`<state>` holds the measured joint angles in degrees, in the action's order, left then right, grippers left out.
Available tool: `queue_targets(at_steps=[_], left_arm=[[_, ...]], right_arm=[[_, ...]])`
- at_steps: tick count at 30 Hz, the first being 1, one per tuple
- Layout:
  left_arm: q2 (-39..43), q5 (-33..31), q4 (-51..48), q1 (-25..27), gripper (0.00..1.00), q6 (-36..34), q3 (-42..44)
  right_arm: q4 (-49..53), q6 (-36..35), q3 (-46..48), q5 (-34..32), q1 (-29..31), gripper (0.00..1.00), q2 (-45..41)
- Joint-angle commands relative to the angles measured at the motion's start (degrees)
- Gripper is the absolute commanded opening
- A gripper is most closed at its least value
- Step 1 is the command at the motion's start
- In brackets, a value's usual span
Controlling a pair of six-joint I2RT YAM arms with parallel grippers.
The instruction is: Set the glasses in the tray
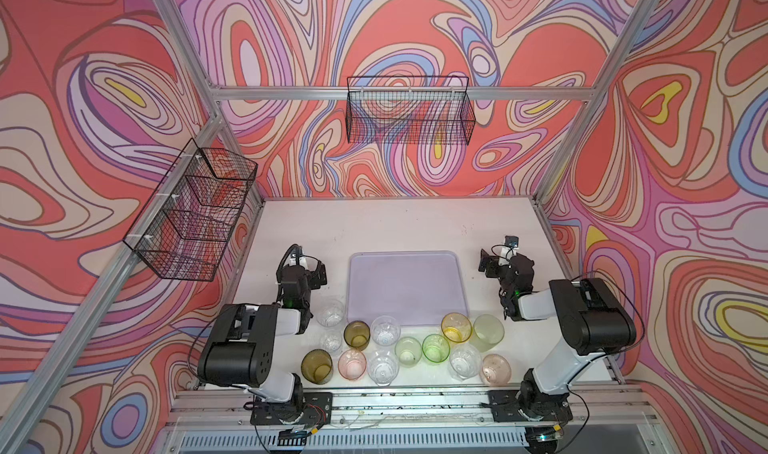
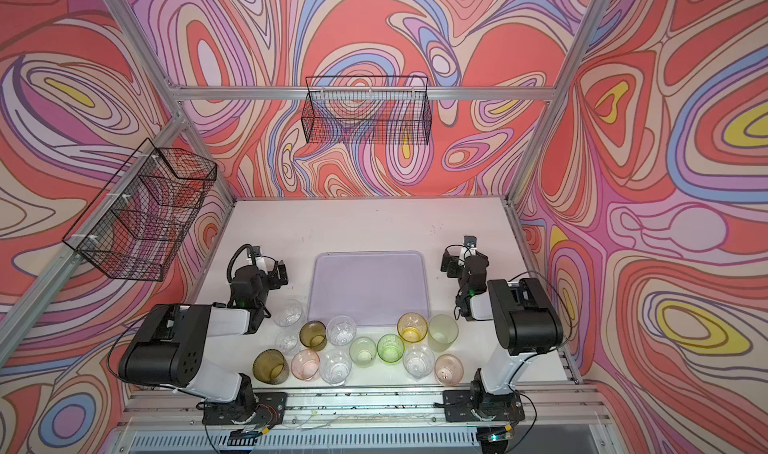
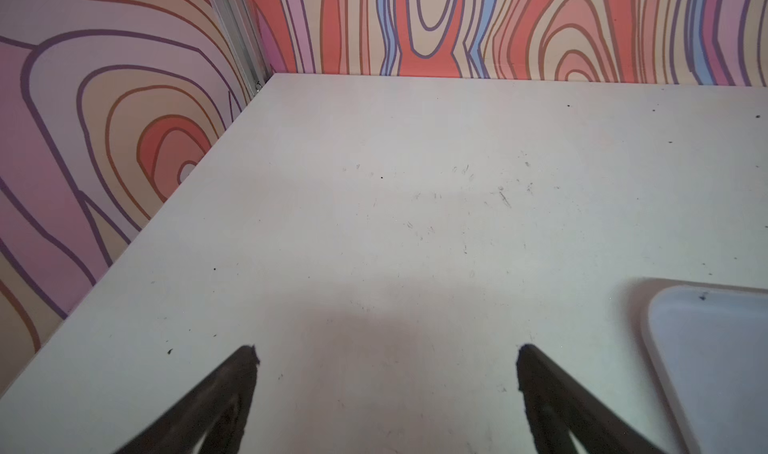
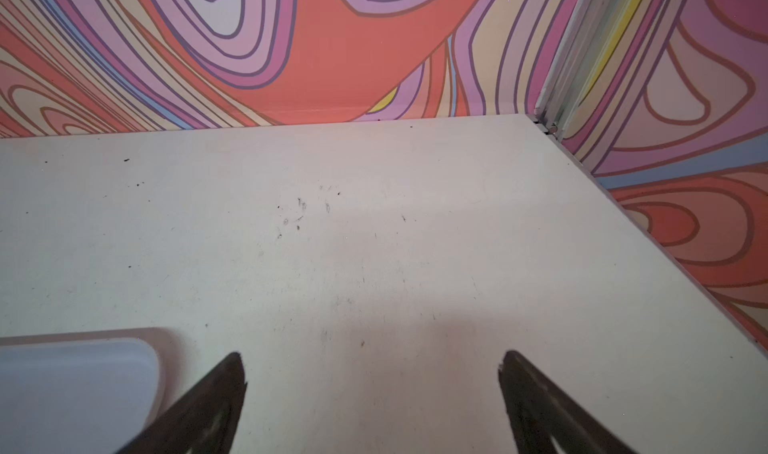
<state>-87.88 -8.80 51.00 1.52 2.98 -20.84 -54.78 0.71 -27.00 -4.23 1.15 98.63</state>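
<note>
The pale lilac tray [image 1: 409, 283] [image 2: 368, 287] lies flat mid-table with nothing in it. Several glasses stand upright in front of it: olive-brown [image 1: 356, 334], clear [image 1: 385, 330], yellow [image 1: 456, 327], a taller pale green [image 1: 488, 332], bright green [image 1: 435, 348] and pink [image 1: 352, 364] among them. My left gripper [image 1: 311, 267] [image 3: 386, 354] hovers open left of the tray, with bare table between its fingers. On the tray's right, my right gripper [image 1: 493, 262] [image 4: 372, 357] is open and holds nothing. Each wrist view catches only a tray corner [image 3: 706, 348] [image 4: 75, 381]; no glasses show there.
A black wire basket [image 1: 409, 111] hangs on the back wall and another [image 1: 193, 210] on the left wall. Patterned walls and aluminium posts close in the white table [image 1: 374, 223] on three sides. Both arm bases [image 1: 291, 406] [image 1: 528, 404] sit on the front rail.
</note>
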Motion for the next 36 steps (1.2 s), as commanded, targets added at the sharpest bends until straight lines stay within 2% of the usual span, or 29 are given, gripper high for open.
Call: queue_targets(at_steps=[1, 36], left_arm=[[-0.45, 0.52, 0.94, 0.06, 1.0, -0.93, -0.18], [-0.58, 1.15, 0.57, 0.19, 1.0, -1.51, -0.43]], right_arm=[[-0.11, -0.09, 0.2, 0.19, -0.19, 0.98, -0.02], [-0.63, -0.24, 0.42, -0.17, -0.19, 0.98, -0.12]])
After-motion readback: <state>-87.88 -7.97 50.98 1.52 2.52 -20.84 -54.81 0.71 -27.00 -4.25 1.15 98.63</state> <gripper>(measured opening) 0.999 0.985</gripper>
